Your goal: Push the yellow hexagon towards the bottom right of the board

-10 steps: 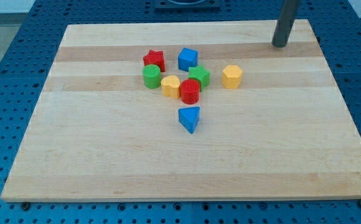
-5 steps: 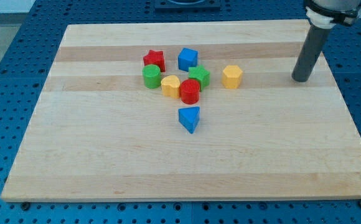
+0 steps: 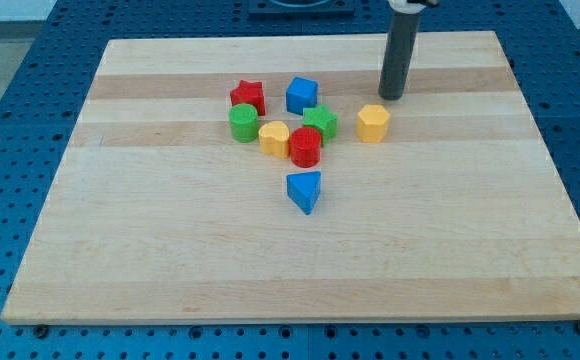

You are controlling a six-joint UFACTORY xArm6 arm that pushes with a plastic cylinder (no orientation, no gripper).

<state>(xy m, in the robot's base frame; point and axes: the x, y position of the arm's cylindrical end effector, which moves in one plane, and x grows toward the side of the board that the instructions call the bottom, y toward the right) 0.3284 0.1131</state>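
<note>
— Camera view, tip position?
— My tip (image 3: 391, 97) down on the wooden board (image 3: 170, 260), toward the far edge, right of centre. Just above and slightly right of the yellow hexagon (image 3: 373, 123); close, contact not clear.

— No pincer to report?
— None on this arm (just a straight dark rod), so nothing apart, together or clamped.

— Yellow hexagon's place?
— Upper middle of the board, somewhat nearer the right edge than the left, standing apart from the cluster to its left. Well away from the bottom right corner.

— And the cluster?
— Green star-like block (image 3: 320, 122) nearest the hexagon. Red cylinder (image 3: 305, 147) just below it, touching or nearly so. Second yellow block (image 3: 274, 137) (shape unclear) beside the red cylinder. Green cylinder (image 3: 243, 122) further left, red star (image 3: 248, 96) above that, blue block (image 3: 302, 95) at the top. Blue triangle (image 3: 305, 190) alone below the group, toward the board's centre.
</note>
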